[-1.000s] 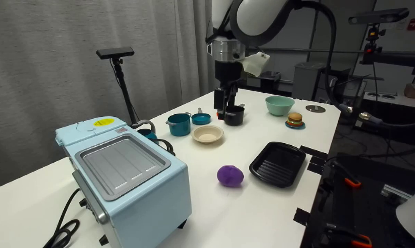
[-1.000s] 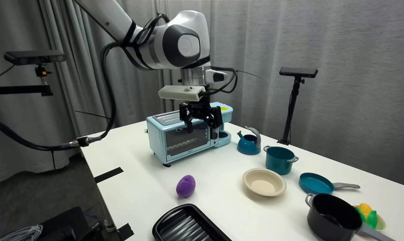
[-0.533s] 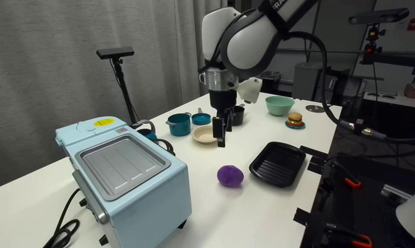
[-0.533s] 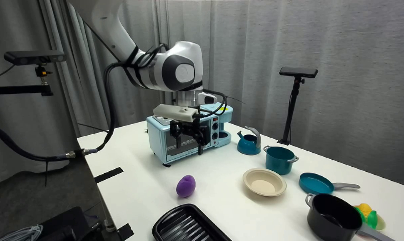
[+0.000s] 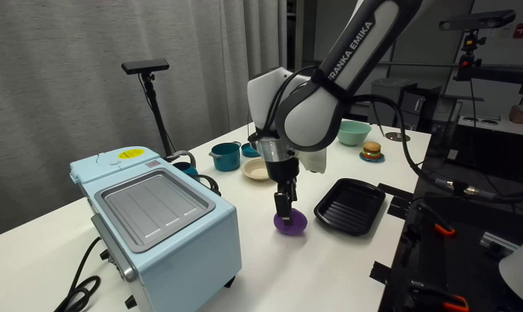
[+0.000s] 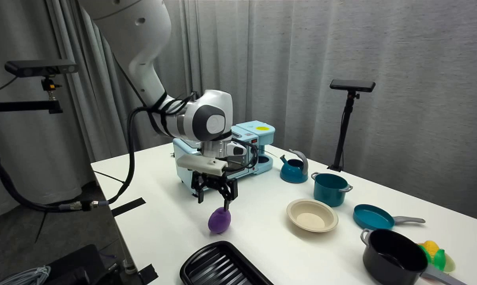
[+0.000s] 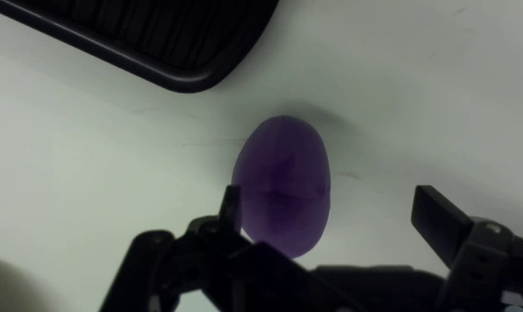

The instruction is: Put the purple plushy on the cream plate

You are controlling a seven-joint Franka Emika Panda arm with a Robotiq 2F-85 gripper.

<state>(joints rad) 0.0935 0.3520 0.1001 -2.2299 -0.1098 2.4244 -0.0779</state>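
The purple plushy (image 5: 300, 223) lies on the white table, and it also shows in an exterior view (image 6: 219, 223) and in the wrist view (image 7: 283, 169). My gripper (image 6: 213, 204) is open and empty, just above the plushy. In the wrist view the gripper (image 7: 327, 190) has its fingers wide apart. The left finger (image 7: 231, 201) overlaps the plushy's left edge; the right finger (image 7: 439, 223) stands well clear of it. I cannot tell whether the left finger touches it. The cream plate (image 5: 255, 170) is empty on the table, also in an exterior view (image 6: 312, 217).
A black ridged tray (image 5: 350, 208) lies close beside the plushy, also in the wrist view (image 7: 187, 82). A light blue toaster oven (image 5: 192, 260) stands nearby. A teal pot (image 6: 330, 194), a teal pan (image 6: 373, 216) and a black pot (image 6: 392, 261) stand around the plate.
My gripper has come down and moved from above the table's middle to just over the plushy, staying open. The plushy and the plate have not moved.
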